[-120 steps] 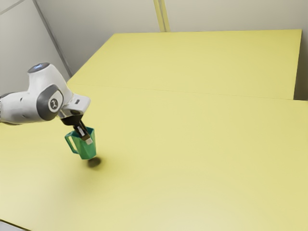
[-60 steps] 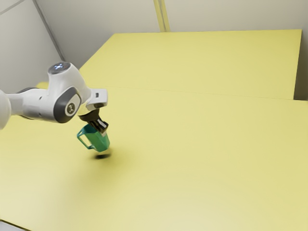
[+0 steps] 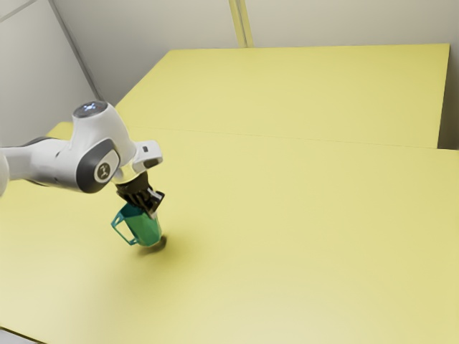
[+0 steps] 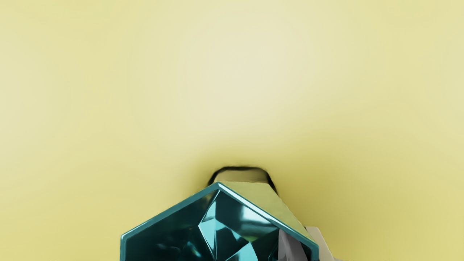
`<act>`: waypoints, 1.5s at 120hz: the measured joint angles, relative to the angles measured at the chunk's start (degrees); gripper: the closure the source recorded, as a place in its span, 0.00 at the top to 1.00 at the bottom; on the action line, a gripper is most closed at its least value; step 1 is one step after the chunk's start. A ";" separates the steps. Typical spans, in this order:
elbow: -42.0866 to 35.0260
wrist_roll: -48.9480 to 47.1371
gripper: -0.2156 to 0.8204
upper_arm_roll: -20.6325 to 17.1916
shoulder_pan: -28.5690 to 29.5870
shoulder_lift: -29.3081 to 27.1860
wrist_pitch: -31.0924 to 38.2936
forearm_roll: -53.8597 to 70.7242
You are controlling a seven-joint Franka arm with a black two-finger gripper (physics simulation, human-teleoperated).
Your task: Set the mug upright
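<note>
The teal faceted mug (image 3: 145, 229) leans slightly in the exterior view, its opening up by my gripper (image 3: 153, 206) and its handle toward the exterior view's left. Its base is close to the table (image 3: 287, 236), beside a dark shadow; whether they touch, I cannot tell. In the wrist view the angular rim of the mug (image 4: 170, 210) surrounds its dark interior. One finger is inside the mug and the other outside, with the side wall held between them by my gripper (image 4: 307, 242). The lower part of the opening is cut off.
The yellow tabletop extends toward the exterior view's right, with a thin seam across it and another yellow surface (image 3: 301, 93) behind. Grey walls (image 3: 344, 21) stand beyond the back edge.
From one second ago, the held mug shifted toward the exterior view's right and tilted. Over the last half second my hand has lowered it, and it leans less now.
</note>
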 joint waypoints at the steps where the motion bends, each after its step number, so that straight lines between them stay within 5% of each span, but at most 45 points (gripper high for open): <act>1: -0.01 -0.19 0.03 0.00 0.00 0.05 -0.02 0.00; 67: 1.48 -8.06 0.07 -0.01 -0.26 3.79 -0.57 -0.21; 125: 6.16 -10.84 0.45 -0.10 -0.95 6.73 -3.26 -1.13; 180: 7.52 -12.82 0.56 -0.32 -1.47 6.81 -6.21 -1.86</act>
